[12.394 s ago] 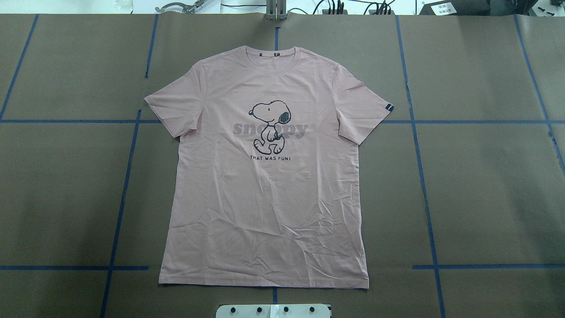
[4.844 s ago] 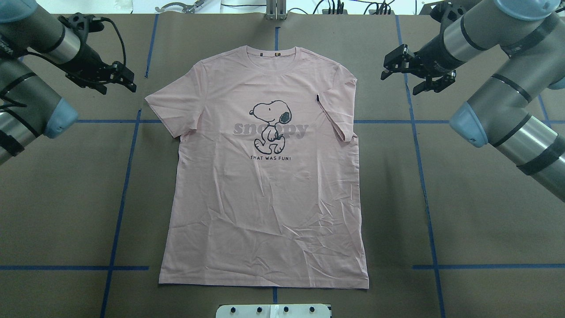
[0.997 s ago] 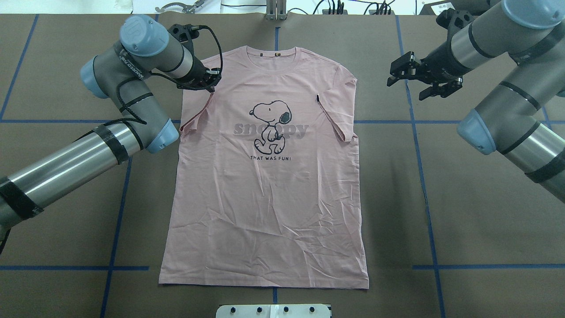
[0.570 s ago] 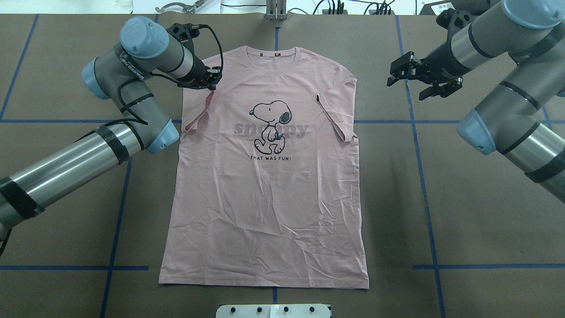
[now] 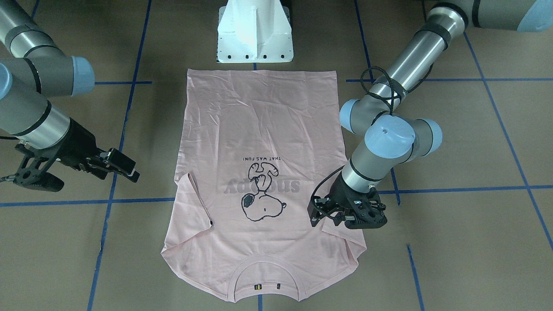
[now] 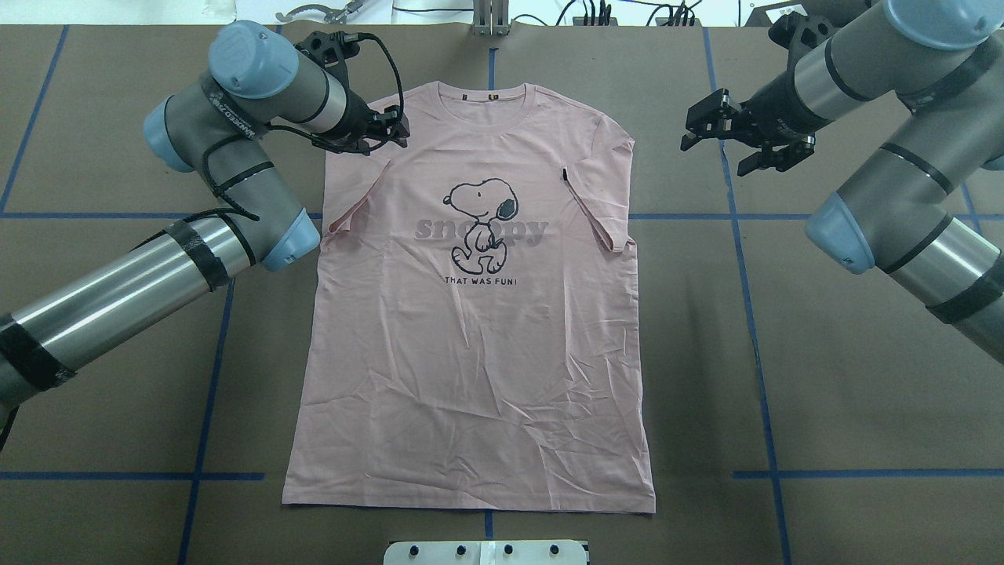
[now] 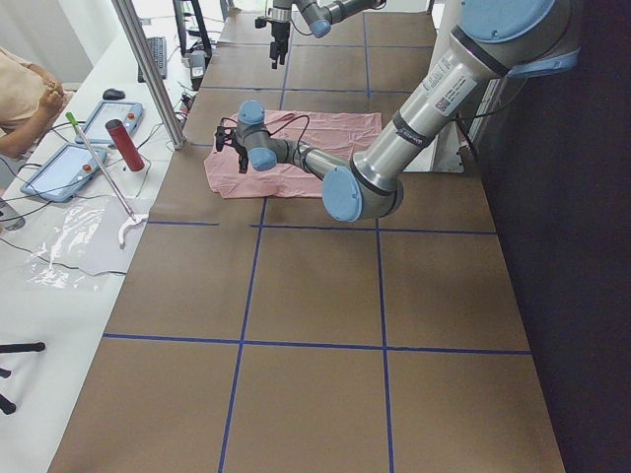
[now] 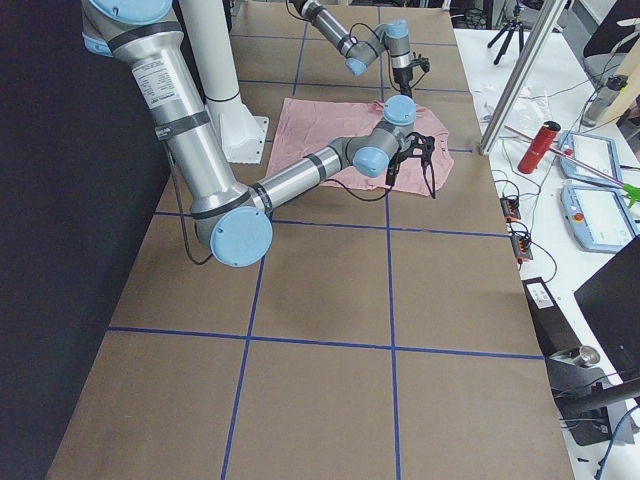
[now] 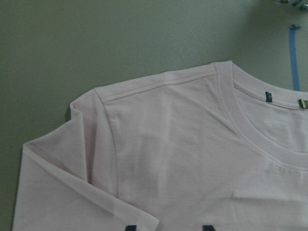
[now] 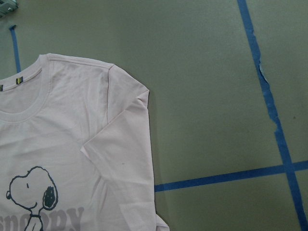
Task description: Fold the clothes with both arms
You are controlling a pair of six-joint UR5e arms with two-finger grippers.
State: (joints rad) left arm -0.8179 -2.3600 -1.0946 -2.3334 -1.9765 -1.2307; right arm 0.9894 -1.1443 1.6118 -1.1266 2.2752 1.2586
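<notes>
Overhead exterior view: a pale pink Snoopy-print cotton T-shirt [image 6: 471, 353] lies flat, print up, on the brown paper-covered table [image 6: 863, 392]. Its left sleeve [image 6: 354, 200] and right sleeve [image 6: 600, 212] are tucked inward. The left pincer [image 6: 390, 133] hangs spread over the left shoulder. The right pincer [image 6: 712, 155] is also spread, beside the other shoulder and off the cloth. A snagging finger could likely drag the left sleeve open.

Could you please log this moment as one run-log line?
shirt: flat, print up, sleeves folded in, body unfolded | left gripper: open, at shirt's shoulder | right gripper: open, over table beside shirt
</notes>
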